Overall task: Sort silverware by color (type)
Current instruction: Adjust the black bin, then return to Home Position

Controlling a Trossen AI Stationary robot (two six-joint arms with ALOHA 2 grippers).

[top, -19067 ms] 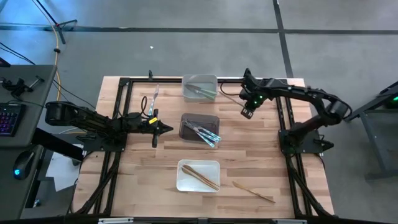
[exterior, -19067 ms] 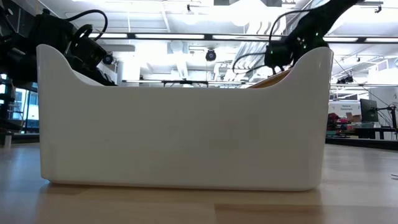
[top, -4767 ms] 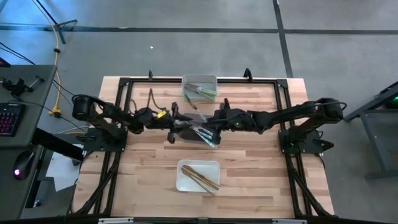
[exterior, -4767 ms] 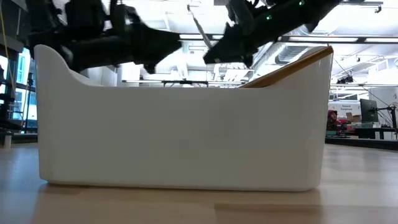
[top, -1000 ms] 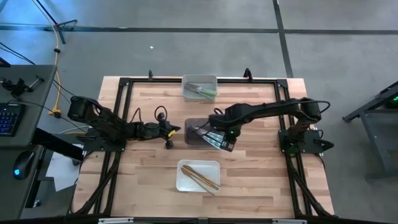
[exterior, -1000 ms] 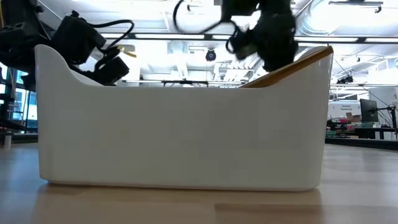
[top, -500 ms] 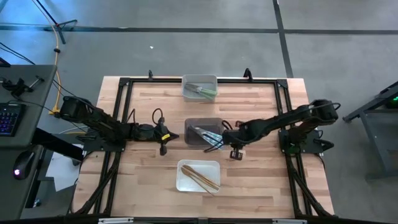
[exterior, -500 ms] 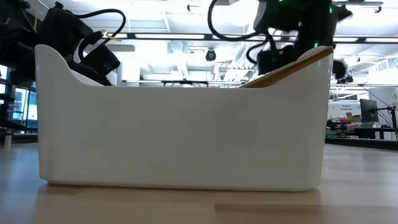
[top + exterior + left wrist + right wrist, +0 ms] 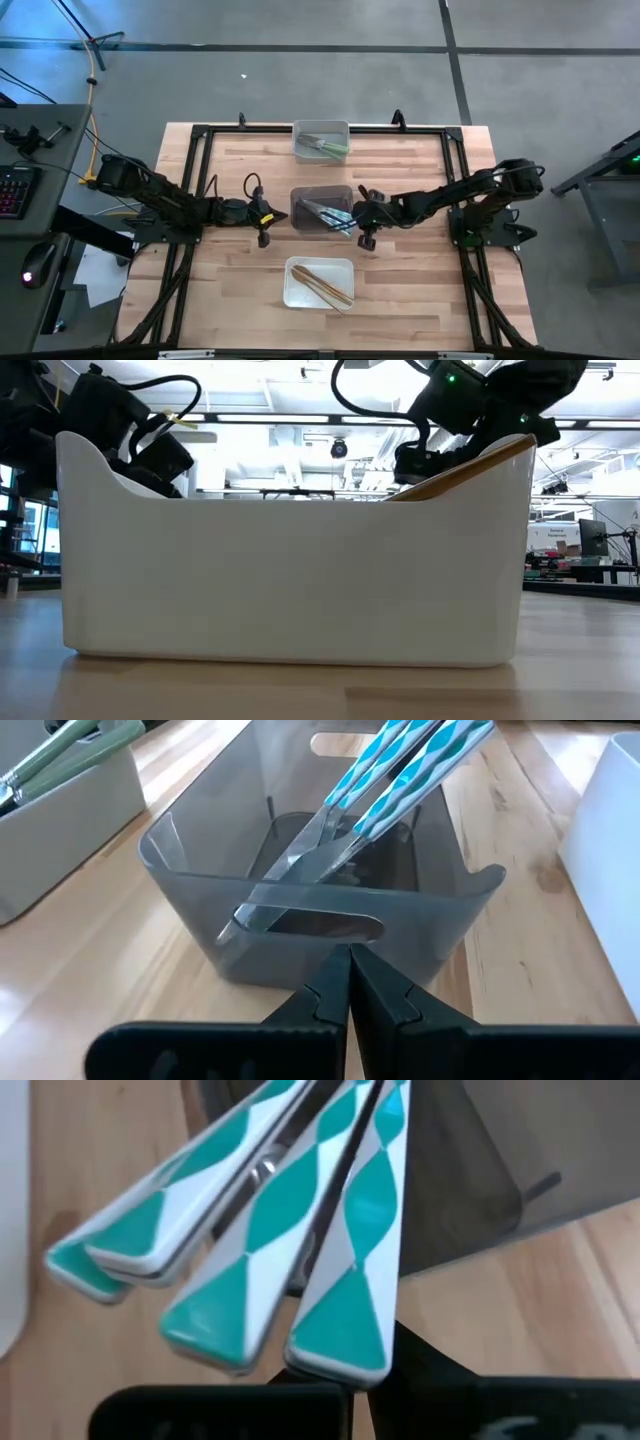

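Observation:
Three bins stand in a row down the table's middle. The far pale bin (image 9: 321,141) holds olive green utensils (image 9: 325,147). The middle dark see-through bin (image 9: 320,210) holds blue-and-white patterned utensils (image 9: 330,215), whose handles (image 9: 300,1250) lean over its right rim. The near white bin (image 9: 320,282) holds tan wooden utensils (image 9: 322,283). My left gripper (image 9: 265,215) is shut and sits just left of the dark bin, pointing at its wall (image 9: 330,925). My right gripper (image 9: 362,225) is shut, low at the bin's right side, just behind the handle ends. My right gripper's shut fingertips (image 9: 420,1370) sit level, right at the free ends of the patterned handles (image 9: 335,1345), coming from the table's right. The handles hide the tips, so I cannot tell whether they touch. My left gripper touches nothing.
A black frame (image 9: 200,135) runs around the table's edges. The low view is filled by the white bin's wall (image 9: 290,560), with a wooden utensil (image 9: 470,468) sticking over its rim. Bare wood lies near-left (image 9: 230,290) and near-right (image 9: 420,290).
My right gripper has come down from above the dark bin, swung out toward the near right, then moved back left to the bin's right side. My left gripper has drawn back a little toward the table's left edge.

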